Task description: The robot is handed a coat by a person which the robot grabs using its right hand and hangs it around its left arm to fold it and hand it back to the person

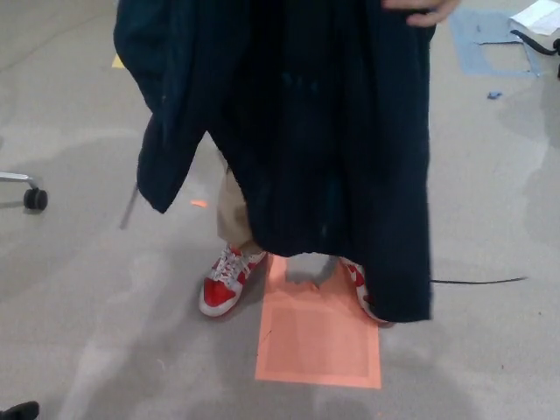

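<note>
Coat: the dark coat hangs full length in front of the person, spread wide and held up high, which presents it openly toward the robot for a take.
Sleeve: one sleeve dangles loose on the picture's left, its end clear of the floor.
Hem: the coat's lower edge hangs just above the orange floor mat, covering most of the person's legs.
Holder: a person's hand pinches the top of the coat at the upper right edge; the grip on the other side is out of frame.
Person: red and white sneakers stand at the mat's far end, so the person faces the robot squarely.
Robot's hands: neither the left nor the right hand is in view, so their state cannot be told.
Stage: the coat is in the person's keeping, which fits an offer to the robot or a coat already back with the person; it hangs unfolded.
Surroundings: a chair caster sits at the far left on the grey floor.
</note>
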Available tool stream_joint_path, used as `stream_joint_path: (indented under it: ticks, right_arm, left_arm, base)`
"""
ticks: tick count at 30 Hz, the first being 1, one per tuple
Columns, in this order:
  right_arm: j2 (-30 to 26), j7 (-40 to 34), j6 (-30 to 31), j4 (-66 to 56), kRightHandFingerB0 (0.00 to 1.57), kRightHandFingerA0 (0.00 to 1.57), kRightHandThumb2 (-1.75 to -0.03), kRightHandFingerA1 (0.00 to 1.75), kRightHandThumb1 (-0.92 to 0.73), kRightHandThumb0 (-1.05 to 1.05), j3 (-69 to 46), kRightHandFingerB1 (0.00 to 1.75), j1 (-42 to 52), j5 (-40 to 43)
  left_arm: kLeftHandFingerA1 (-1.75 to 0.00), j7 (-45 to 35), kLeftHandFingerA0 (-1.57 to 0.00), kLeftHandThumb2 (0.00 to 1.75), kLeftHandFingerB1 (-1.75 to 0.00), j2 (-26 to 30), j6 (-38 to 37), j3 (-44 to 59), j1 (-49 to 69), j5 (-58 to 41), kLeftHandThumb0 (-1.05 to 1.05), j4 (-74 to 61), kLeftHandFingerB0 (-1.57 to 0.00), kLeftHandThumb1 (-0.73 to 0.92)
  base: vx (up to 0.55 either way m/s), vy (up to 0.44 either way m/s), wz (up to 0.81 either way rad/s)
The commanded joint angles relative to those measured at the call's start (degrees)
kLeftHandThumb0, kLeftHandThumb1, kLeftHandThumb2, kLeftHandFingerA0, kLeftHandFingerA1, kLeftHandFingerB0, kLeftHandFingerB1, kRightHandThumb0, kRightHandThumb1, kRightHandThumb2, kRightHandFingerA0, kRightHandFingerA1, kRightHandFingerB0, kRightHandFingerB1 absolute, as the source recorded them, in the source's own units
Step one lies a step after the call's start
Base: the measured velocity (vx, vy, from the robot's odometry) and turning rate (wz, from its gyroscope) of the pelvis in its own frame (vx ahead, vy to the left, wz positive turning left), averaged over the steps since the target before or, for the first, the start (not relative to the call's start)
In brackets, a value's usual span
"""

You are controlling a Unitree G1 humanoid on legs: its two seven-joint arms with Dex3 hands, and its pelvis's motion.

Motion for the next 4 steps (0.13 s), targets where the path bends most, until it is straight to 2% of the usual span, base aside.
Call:
stream_joint_path:
  ticks: [1,4]
  right_arm:
    - [-0.79,1.25,0.52,-0.14,0.26,0.28,-0.66,0.32,-0.86,-0.58,-0.12,0.3,-0.3,0.77]
    - [-0.92,1.41,0.22,-0.23,0.27,0.28,-0.66,0.33,-0.85,-0.58,0.01,0.31,-0.26,0.77]
  left_arm:
    - [-0.47,-0.04,0.0,1.11,-0.46,1.23,-0.79,0.4,-0.24,-0.27,-0.34,-0.19,0.0,0.59]
    - [-0.47,0.21,0.0,1.11,-0.46,1.25,-0.61,0.19,-0.26,-0.01,-0.35,-0.18,0.0,0.58]
  base:
    - [0.0,0.0,0.0]
    - [0.0,0.0,0.0]
